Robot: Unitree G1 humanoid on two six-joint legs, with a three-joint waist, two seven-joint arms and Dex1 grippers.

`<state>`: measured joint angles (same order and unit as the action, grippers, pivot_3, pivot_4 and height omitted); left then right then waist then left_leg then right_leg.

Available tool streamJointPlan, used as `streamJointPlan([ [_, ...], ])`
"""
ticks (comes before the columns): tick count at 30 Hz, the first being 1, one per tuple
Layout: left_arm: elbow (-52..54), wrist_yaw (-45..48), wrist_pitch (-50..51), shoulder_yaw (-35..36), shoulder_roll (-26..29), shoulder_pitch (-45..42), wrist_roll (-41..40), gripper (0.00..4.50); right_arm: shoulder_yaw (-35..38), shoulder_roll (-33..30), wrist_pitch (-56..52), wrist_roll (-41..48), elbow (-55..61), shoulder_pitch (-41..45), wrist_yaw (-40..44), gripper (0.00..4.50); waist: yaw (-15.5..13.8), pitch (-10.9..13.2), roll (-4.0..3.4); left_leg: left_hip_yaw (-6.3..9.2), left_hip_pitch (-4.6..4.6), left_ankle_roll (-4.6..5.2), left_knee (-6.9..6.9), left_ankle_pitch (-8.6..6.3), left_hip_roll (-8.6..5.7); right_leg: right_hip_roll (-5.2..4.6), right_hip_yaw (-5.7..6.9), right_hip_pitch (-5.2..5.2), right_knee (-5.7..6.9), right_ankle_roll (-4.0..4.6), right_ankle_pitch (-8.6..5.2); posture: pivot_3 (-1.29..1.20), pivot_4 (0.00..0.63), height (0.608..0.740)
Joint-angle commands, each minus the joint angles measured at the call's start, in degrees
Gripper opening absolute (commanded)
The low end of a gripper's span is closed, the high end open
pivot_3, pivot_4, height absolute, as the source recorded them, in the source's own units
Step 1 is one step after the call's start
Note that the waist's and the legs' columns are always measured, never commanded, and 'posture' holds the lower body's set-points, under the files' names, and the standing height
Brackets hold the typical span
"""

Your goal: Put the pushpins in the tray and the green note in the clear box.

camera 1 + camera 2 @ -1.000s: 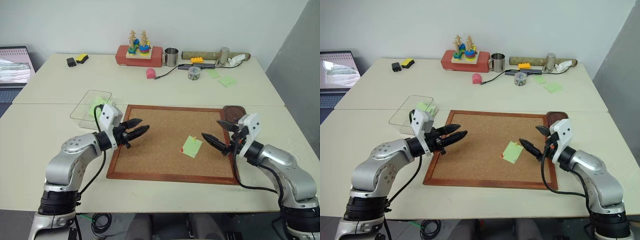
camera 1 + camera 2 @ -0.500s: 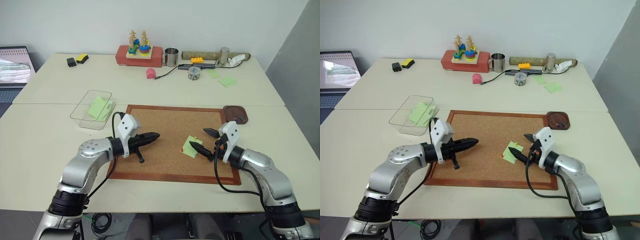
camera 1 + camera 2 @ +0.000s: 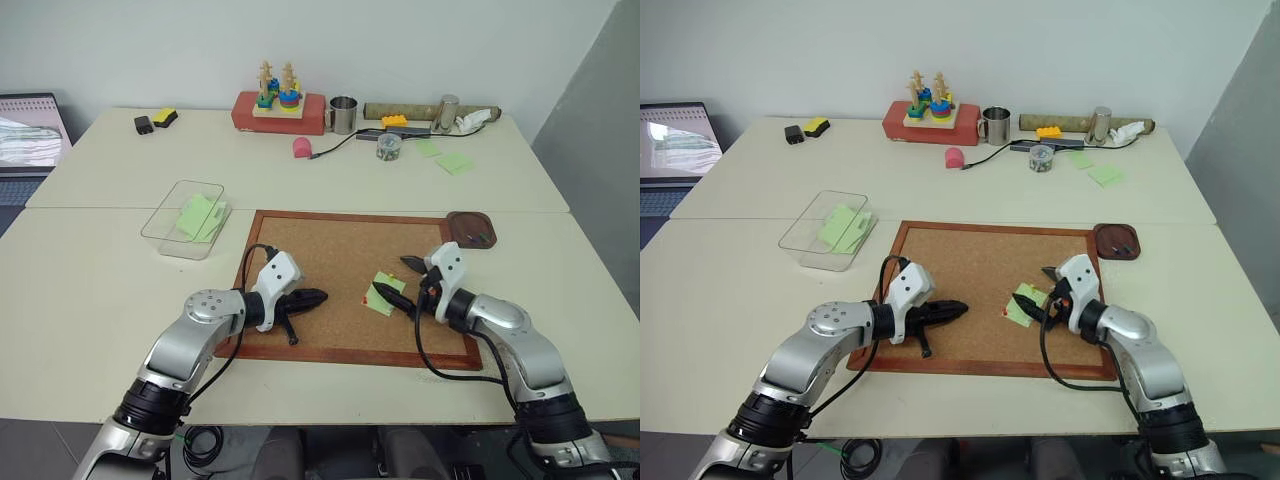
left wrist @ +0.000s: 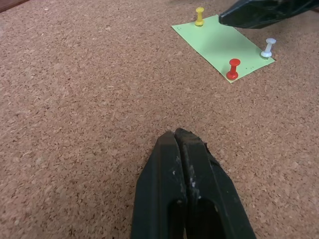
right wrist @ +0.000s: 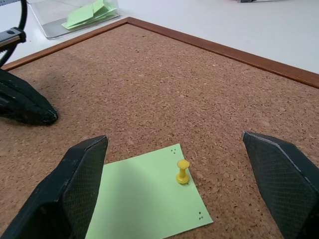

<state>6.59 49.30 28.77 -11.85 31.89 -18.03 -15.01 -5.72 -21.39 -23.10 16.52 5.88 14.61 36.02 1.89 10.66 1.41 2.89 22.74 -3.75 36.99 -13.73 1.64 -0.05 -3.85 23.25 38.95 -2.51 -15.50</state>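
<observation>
The green note [image 3: 383,296] lies flat on the corkboard, right of its middle. A yellow pushpin [image 5: 183,171], a red pushpin [image 4: 233,68] and a white one [image 4: 269,47] stand in its corners. My right gripper [image 3: 396,283] hangs open just over the note, one finger on either side of the yellow pin. My left gripper [image 3: 318,297] is shut with nothing in it, low over the cork to the left of the note and pointing at it. The dark brown tray [image 3: 470,228] sits off the board's far right corner. The clear box [image 3: 187,217] stands off its far left corner.
The wood-framed corkboard [image 3: 330,250] fills the near table's centre. Green notes lie inside the clear box. Along the back stand a red stacking toy [image 3: 278,108], a metal mug [image 3: 342,113], cables and loose green notes [image 3: 455,162]. A laptop [image 3: 30,130] is at far left.
Both arms came down and inward over the corkboard. The left gripper's fingers closed together. The right gripper, still open, moved left until it straddled the note.
</observation>
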Motion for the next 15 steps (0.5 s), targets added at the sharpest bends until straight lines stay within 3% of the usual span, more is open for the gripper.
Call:
streamJointPlan([
  [1, -0.2, 0.2, 1.3, -0.8, 0.4, 0.1, 0.9, 0.00, 0.9, 1.0, 0.5, 0.3, -0.6, 1.2, -0.4, 4.21, 0.0, 0.0, 0.00, 0.00, 0.00, 0.00, 0.00, 0.00, 0.00, 0.00, 0.00, 0.00, 0.00, 0.00, 0.00, 0.00, 0.150, 0.740],
  [15, 1.3, 0.0, 2.5, 0.1, 0.8, 0.3, 0.5, 0.00, -0.3, 1.1, 0.4, -0.4, -2.3, 1.8, 0.7, 1.03, 0.0, 0.0, 0.00, 0.00, -0.01, 0.00, 0.00, 0.00, 0.00, 0.00, -0.01, 0.00, 0.01, 0.00, 0.00, 0.00, 0.150, 0.740],
])
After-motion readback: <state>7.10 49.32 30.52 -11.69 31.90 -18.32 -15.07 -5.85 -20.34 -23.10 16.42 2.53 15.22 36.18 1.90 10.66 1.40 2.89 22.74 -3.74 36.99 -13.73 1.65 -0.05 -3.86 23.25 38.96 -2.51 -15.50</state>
